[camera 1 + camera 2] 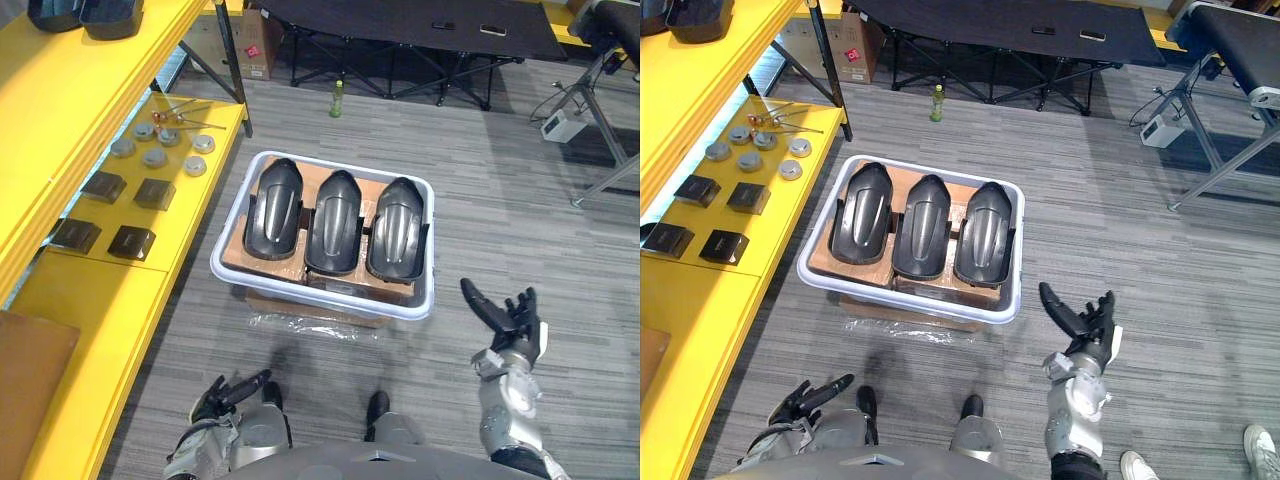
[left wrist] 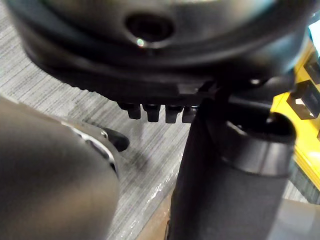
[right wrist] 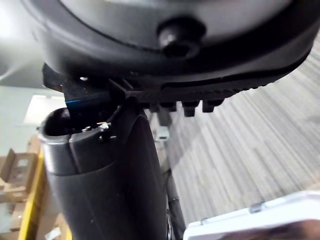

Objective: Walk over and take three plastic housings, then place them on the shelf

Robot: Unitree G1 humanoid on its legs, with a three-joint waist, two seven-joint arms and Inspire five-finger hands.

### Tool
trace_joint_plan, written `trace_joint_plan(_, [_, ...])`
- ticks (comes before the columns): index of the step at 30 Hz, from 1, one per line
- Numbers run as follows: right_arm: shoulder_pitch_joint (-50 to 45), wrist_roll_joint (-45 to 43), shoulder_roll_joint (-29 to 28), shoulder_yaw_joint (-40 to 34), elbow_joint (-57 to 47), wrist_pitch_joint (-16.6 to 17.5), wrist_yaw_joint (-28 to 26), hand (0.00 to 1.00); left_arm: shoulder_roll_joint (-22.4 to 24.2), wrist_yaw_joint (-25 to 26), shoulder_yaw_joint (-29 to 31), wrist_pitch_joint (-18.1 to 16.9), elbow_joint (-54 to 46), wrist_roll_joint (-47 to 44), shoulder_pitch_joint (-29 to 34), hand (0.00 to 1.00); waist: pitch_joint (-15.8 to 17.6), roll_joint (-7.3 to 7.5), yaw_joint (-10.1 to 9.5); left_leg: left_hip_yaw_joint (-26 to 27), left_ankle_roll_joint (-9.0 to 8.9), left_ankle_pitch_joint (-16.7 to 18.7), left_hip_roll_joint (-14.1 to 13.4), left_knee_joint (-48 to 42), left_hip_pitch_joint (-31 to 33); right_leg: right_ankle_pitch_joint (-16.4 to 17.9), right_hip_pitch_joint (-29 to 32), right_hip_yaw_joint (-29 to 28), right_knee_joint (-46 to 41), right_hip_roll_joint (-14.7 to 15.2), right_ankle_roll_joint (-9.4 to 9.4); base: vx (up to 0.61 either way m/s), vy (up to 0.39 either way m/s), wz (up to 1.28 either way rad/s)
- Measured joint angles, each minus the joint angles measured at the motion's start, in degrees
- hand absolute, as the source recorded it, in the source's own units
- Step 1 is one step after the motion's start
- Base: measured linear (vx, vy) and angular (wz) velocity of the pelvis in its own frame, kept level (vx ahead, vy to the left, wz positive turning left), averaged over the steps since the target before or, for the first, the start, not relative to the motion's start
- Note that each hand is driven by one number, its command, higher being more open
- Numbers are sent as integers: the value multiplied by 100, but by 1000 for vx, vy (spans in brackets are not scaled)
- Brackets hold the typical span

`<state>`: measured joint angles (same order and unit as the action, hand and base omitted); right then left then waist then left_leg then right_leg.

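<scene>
Three black plastic housings (image 1: 338, 222) lying side by side in a white tub (image 1: 222, 262) on the floor beside the yellow shelf (image 1: 80, 290), left eye view; right hand (image 1: 1085, 335) spread beside the tub and left hand (image 1: 808, 397) low with fingers relaxed, right eye view; tub corner past the thumb, right wrist view.

Three dark plastic housings (image 1: 338, 222) lie side by side in a white bin (image 1: 236, 227)
</scene>
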<state>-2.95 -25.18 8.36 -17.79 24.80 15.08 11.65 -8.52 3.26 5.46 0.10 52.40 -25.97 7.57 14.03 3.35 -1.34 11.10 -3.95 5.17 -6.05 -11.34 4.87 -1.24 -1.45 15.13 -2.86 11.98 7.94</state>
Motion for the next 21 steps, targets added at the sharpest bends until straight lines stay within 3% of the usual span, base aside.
trace_joint_plan(5, [343,-8,473,-222,31,-298,9,100,-46,-53,56,-18,-68,148,195,100,148,-23,-17,-224,-1,258,-120,-715,492,37,140,110,-174,-49,-34,-113,16,13])
trace_joint_plan(7, [860,-11,948,-315,407,-600,27,100,-40,-128,115,-53,-311,160,175,100,388,-45,-83,-339,49,323,-131,-1038,769,42,234,208,-255,-48,-14,-144,57,23])
trace_joint_plan(12, [1782,9,1587,-274,1126,-824,44,100,-45,-204,107,-187,-514,156,11,100,816,-89,-219,-481,156,326,-51,-1311,1121,68,503,252,-559,26,-34,-114,50,17])
trace_joint_plan(14, [2232,23,2008,-66,1448,-947,15,100,-46,-227,92,-270,-538,131,-143,100,983,-145,-326,-519,193,316,-40,-1480,1435,74,836,229,-831,76,-36,-93,54,6])
trace_joint_plan(21, [3539,91,2872,640,2460,-1259,-39,100,-50,-166,-336,-378,-496,-475,-430,100,1260,-435,-338,-623,336,295,74,-1851,2004,297,1505,211,-1597,296,-17,-55,38,9])
